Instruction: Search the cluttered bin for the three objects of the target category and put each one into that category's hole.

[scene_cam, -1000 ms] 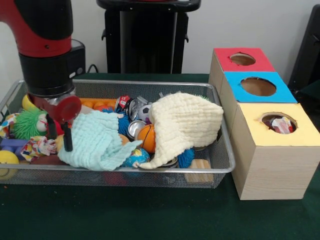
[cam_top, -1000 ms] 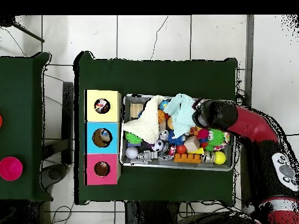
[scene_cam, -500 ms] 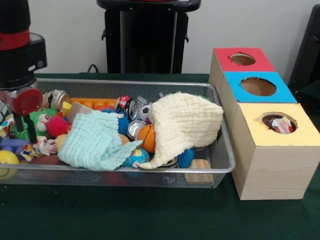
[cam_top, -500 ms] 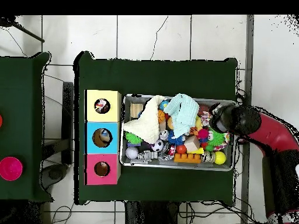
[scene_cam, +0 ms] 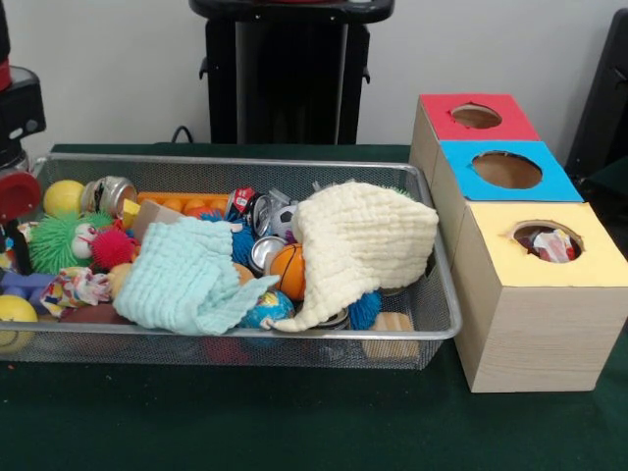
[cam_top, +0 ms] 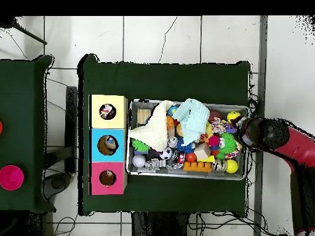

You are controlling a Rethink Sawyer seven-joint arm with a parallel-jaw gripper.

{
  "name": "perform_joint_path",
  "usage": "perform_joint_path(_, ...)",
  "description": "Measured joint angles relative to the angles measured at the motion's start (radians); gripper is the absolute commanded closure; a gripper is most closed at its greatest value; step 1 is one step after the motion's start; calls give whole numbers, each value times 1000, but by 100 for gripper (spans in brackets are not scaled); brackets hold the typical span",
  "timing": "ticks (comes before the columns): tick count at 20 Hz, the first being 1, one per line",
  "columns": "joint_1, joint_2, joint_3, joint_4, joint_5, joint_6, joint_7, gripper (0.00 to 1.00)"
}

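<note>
Wire mesh bin [scene_cam: 432, 324] crowded on the green worktop [scene_cam: 294, 422], row of three boxes just beside it at 3 o'clock in the front view. Yellow-topped box [scene_cam: 549, 257] nearest the camera, something pale and red lodged in its hole; blue-topped box [scene_cam: 502, 170] behind it, with an object visible in its hole from overhead; red-topped box [scene_cam: 476, 116] farthest back, its hole dark, contents not clear. Target category not stated, so no telling which hole counts or how many of the three are in; probably some sorting done, with more left.

In the bin, pale yellow cloth [scene_cam: 368, 240] draped over the 3 o'clock half, mint cloth [scene_cam: 186, 280] toward the middle. Orange ball [scene_cam: 287, 270] wedged between the two cloths, globe-print ball [scene_cam: 267, 307] at the front rim. Green fuzzy toy [scene_cam: 54, 240], pink spiky ball [scene_cam: 111, 248] and yellow ball [scene_cam: 64, 196] bunched at the 9 o'clock end. Much likely hidden beneath the cloths.

End effector [scene_cam: 12, 211] barely in frame at the 9 o'clock edge, at the bin's end wall, nothing visibly carried; fingers apart or together impossible to tell. Next pick not yet started.
</note>
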Motion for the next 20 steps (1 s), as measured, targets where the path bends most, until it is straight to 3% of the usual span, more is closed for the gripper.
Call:
perform_joint_path(12, -7, 61, 41, 0, -58, 0, -1, 0)
perform_joint_path(20, -7, 51, 54, 1, -82, 0, -1, 0)
